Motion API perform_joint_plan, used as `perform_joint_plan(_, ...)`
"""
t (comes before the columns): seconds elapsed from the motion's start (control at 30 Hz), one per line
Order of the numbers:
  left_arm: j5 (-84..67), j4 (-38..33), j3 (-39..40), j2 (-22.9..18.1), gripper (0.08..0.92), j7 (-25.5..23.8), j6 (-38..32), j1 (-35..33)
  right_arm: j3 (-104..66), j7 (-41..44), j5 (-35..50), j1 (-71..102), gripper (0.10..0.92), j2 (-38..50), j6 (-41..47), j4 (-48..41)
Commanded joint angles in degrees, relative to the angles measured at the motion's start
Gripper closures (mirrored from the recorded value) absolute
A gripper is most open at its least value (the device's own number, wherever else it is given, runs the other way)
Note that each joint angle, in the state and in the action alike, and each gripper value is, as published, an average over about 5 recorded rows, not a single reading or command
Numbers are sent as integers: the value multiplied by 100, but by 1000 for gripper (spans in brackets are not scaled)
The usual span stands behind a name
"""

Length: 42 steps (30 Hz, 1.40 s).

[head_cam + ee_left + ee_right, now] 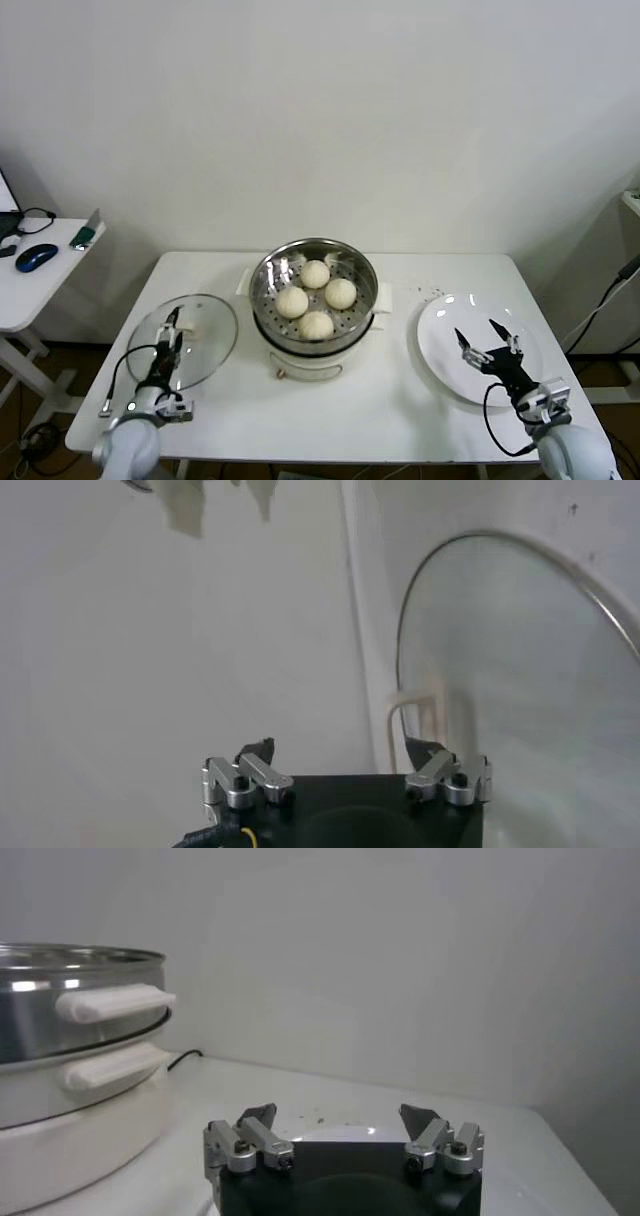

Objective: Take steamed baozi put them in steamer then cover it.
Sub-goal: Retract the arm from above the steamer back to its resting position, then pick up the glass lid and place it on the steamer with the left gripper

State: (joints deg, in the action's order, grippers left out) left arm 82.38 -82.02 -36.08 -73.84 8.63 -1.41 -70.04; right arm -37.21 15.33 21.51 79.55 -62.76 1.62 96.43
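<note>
Spanning most of the head view, the white desk [400,400] carries everything. At its middle stands the steamer [315,300], uncovered, with all four steamed baozi [316,298] sitting on its perforated tray, close together. On the robot's left the cover [205,345] lies flat on the desk beside the steamer; on the right lies a white plate [450,340] with nothing on it. The left claw [177,325] hangs over the cover near its cream handle, fingers apart, holding nothing. The right claw [484,336] hovers over the plate, fingers also spread and empty.

Only the head view shows the buns. The right wrist view catches just the steamer's steel wall and two white side handles [112,1003], with the right claw [340,1116] in front and the tray out of sight. The left wrist view shows the cover's metal rim [470,550] and the left claw [340,746] beside its handle, which is plainly visible on top of the glass.
</note>
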Motion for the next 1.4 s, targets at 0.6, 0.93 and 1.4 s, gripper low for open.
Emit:
perform_joint_plan(0.6, -175, 960, 161, 121, 212, 194, 24, 832, -32, 279, -456, 181, 203, -255, 1, 27)
perform_joint_plan(0.93, -363, 877, 187, 169, 493, 132, -33, 729, -57, 304, -538, 154, 203, -364, -16, -20)
perform_joint_plan(1.4, -870, -728, 300, 548, 853, -1, 649, 23, -116, 309, -575, 68, 203, -225, -83, -151)
